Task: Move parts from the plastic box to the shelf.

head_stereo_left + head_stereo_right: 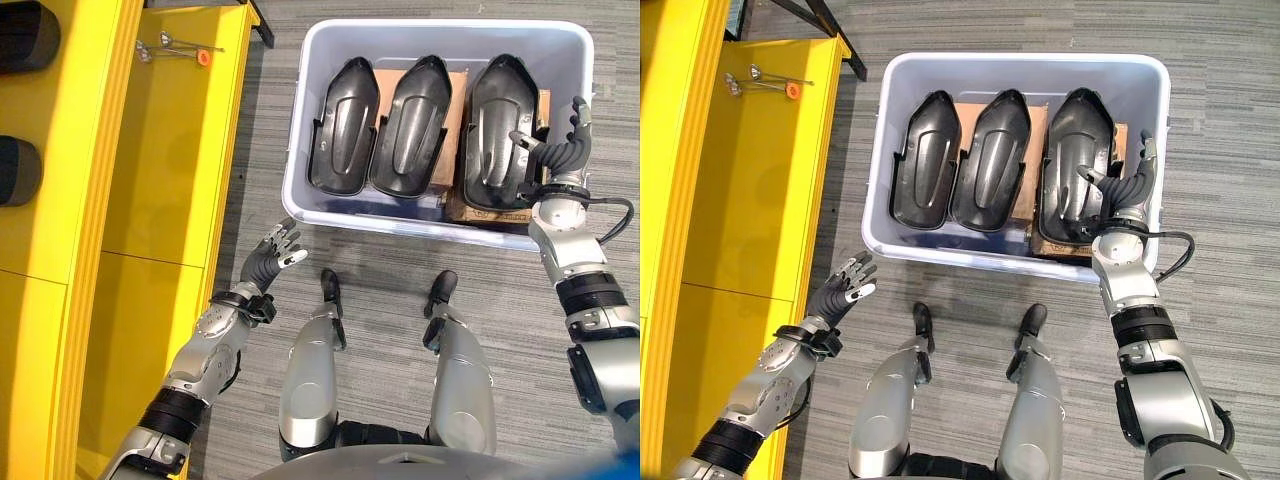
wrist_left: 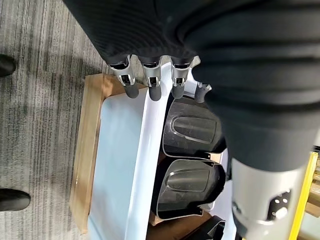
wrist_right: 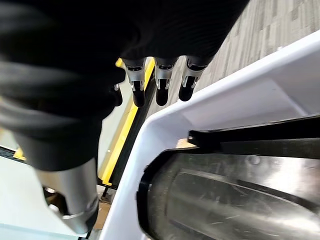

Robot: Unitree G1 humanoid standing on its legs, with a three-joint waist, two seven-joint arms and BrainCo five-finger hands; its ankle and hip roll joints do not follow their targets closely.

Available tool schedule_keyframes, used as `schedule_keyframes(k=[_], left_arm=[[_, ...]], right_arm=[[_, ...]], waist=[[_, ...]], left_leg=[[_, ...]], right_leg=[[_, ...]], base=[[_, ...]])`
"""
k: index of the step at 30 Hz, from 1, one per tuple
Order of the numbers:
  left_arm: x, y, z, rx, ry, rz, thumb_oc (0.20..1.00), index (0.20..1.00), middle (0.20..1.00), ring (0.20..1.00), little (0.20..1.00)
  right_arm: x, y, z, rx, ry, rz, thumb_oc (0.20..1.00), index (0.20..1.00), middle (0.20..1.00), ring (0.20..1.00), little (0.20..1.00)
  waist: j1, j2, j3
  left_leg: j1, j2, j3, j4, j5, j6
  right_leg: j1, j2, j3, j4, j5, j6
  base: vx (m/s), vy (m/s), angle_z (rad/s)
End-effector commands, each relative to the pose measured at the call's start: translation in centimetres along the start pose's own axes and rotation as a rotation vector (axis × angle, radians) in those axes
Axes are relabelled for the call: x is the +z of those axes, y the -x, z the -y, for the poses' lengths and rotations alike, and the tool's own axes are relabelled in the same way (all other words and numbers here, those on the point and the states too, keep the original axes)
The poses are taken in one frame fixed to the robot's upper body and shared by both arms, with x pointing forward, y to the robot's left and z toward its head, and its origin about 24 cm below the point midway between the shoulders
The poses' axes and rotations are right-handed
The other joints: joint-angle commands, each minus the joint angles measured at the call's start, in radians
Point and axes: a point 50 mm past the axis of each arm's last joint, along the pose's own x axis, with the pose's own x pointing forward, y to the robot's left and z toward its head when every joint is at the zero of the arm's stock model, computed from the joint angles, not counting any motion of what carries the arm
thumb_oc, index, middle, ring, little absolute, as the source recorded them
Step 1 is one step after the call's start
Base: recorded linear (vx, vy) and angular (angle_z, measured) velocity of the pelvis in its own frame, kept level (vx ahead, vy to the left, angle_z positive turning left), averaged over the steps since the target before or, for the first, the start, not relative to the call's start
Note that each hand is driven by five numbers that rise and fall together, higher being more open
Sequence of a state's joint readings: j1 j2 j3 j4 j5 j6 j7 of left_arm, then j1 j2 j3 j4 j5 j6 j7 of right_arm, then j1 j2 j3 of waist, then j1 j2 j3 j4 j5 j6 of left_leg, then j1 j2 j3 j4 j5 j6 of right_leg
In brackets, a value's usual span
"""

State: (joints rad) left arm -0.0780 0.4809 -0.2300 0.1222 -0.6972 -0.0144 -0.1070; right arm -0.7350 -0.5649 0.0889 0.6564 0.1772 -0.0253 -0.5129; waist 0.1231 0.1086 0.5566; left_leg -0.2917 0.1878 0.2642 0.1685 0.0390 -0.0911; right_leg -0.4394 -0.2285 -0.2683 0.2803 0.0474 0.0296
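Note:
A pale plastic box (image 1: 300, 130) stands on a brown base with three black moulded parts side by side in it: left (image 1: 343, 125), middle (image 1: 410, 125), right (image 1: 495, 125). The yellow shelf (image 1: 170, 160) runs along the left. My right hand (image 1: 560, 150) hovers open over the box's front right corner, its thumb reaching above the right part's edge; whether it touches is unclear. The right wrist view shows its straight fingers (image 3: 160, 85) above the box rim (image 3: 240, 95) and that part (image 3: 225, 200). My left hand (image 1: 268, 255) is open, fingers spread, over the carpet beside the box's front left corner.
Cardboard (image 1: 460, 90) lies under the parts in the box. Small metal pieces with an orange bit (image 1: 190, 48) rest on the shelf's far end. Two dark parts (image 1: 15, 170) sit on the shelf at the far left. A black stand leg (image 1: 262, 25) is behind the shelf.

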Motion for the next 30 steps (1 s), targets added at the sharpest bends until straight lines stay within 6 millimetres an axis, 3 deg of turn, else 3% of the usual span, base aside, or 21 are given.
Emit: schedule_keyframes(k=[1, 14, 30], left_arm=[[0.6, 0.6, 0.5, -0.053, -0.022, 0.027, 1.0, 1.0, 1.0, 1.0, 1.0], [0.5, 0.4, 0.6, -0.071, -0.029, 0.013, 1.0, 1.0, 1.0, 1.0, 1.0], [0.7, -0.1, 0.5, -0.077, -0.032, 0.016, 1.0, 1.0, 1.0, 1.0, 1.0]], right_arm=[[1.5, -1.0, 1.5, -0.035, -0.024, 0.041, 1.0, 1.0, 1.0, 1.0, 1.0], [-0.7, -1.8, 2.2, -0.05, -0.026, -0.108, 1.0, 1.0, 1.0, 1.0, 1.0], [-4.2, -1.2, 1.4, 0.05, 0.093, -0.301, 1.0, 1.0, 1.0, 1.0, 1.0]], waist=[[0.007, 0.016, -0.037], [0.009, 0.028, -0.037], [0.017, 0.04, -0.037]], left_leg=[[-0.085, -0.009, -0.029, 0.08, -0.026, 0.011], [-0.128, -0.003, -0.027, 0.103, -0.03, 0.008], [-0.195, 0.001, -0.032, 0.116, -0.016, 0.002]], right_leg=[[0.001, -0.035, -0.028, 0.143, -0.128, 0.06], [-0.052, -0.036, -0.023, 0.171, -0.132, 0.053], [-0.123, -0.033, -0.025, 0.194, -0.128, 0.043]], base=[[0.0, 0.0, 0.0], [0.0, 0.0, 0.0], [0.0, -0.001, 0.0]])
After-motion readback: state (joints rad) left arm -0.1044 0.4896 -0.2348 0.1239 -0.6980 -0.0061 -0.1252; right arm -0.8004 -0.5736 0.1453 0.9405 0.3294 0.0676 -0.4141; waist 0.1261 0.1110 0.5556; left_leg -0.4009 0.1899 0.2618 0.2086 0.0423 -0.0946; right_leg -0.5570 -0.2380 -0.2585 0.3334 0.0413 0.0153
